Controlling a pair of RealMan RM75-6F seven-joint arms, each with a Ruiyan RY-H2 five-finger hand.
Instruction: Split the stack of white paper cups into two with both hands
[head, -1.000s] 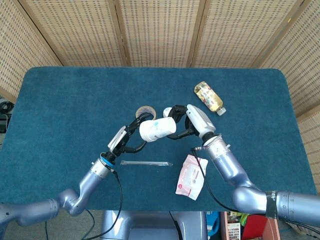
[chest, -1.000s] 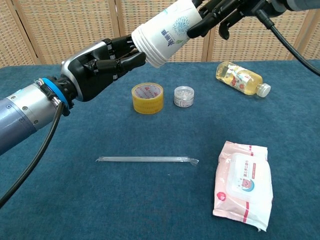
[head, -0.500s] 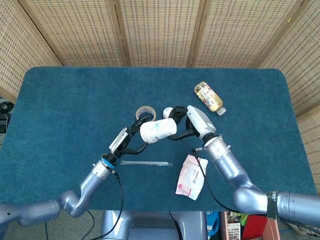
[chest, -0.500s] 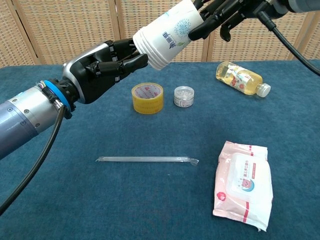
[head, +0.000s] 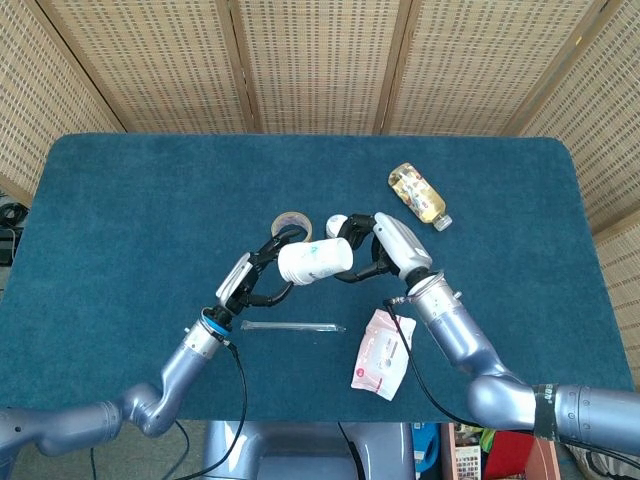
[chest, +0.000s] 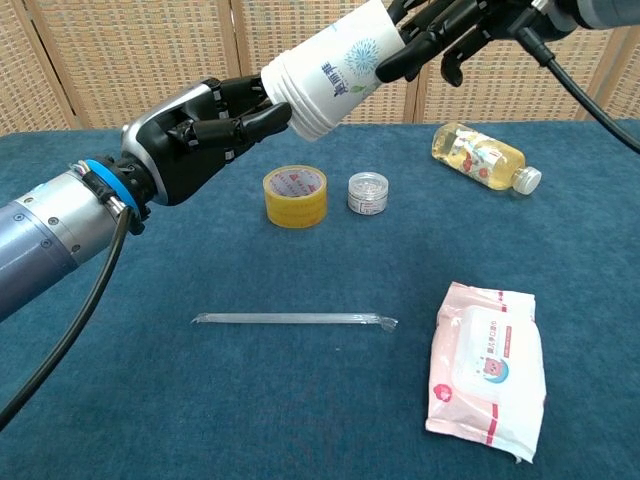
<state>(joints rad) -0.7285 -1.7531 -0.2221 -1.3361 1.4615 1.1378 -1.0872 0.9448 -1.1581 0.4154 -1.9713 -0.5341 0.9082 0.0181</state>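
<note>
A dark blue carpeted table (head: 130, 230) fills most of the head view, with woven wicker screen panels (head: 320, 60) across the top of the frame. Both silver arms enter from the lower edge and meet near the centre. The black-and-white left hand (chest: 195, 135) reaches in from the left of the chest view, its fingers (chest: 250, 120) curled against the wide rim end of the stack of white paper cups (chest: 330, 68); it appears to grip the rim, though the far side of that contact is hidden behind the cups. The right hand (chest: 440, 30) comes down from the upper right of the chest view, cut off by the top edge, its dark fingers wrapped on the narrow base end of the stack. The stack is held tilted in the air between the two hands, above the table, in the upper centre of the chest view. How many cups it holds cannot be made out.

On the table, a pink-and-white soft pack of wet wipes (chest: 487, 368) lies at lower right. A clear plastic bottle of yellowish liquid (chest: 482, 156) lies on its side at upper right. A thin clear wrapped straw (chest: 292, 319) lies across the lower centre. A yellow roll of tape (chest: 295, 195) stands just left of a small clear round jar (chest: 367, 192), close but apart.
</note>
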